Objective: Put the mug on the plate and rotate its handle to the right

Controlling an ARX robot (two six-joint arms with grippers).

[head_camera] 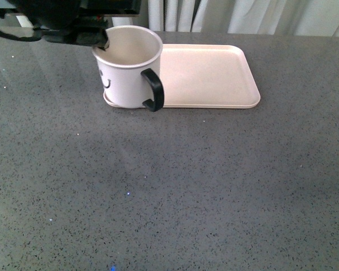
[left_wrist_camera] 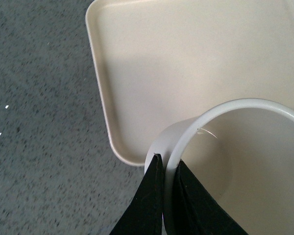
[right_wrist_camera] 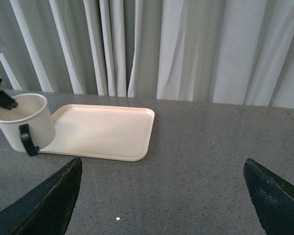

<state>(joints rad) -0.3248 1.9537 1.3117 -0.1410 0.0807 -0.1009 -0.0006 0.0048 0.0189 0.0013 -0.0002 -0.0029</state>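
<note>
1. The mug (head_camera: 124,79) stands upright at the left end of the plate (head_camera: 214,73), over its near-left corner. From these views I cannot tell for sure if its base rests fully on the plate or is a little above it.
2. The left hand (left_wrist_camera: 167,162) is closed on the mug's rim. One finger (left_wrist_camera: 149,205) is outside the wall and the other is inside, with the thin wall pinched between them. The grip sits at the far-left side of the rim.
3. The handle (head_camera: 153,90) is on the side of the mug toward the robot, turned somewhat to the right. It is roughly opposite the grip, so the left hand does not block it.
4. The relation that matters is this direction of the handle. It points more to the robot than to the right, so I judge the mug needs part of a turn about its upright axis to bring the handle round to the plate's long side.
5. The right hand (right_wrist_camera: 161,166) is wide open and holds nothing. It is well apart from the mug, above the bare tabletop (head_camera: 169,186), so the left hand is clearly the nearer one for the turn.
6. Most of the plate to the right of the mug is free.
</note>
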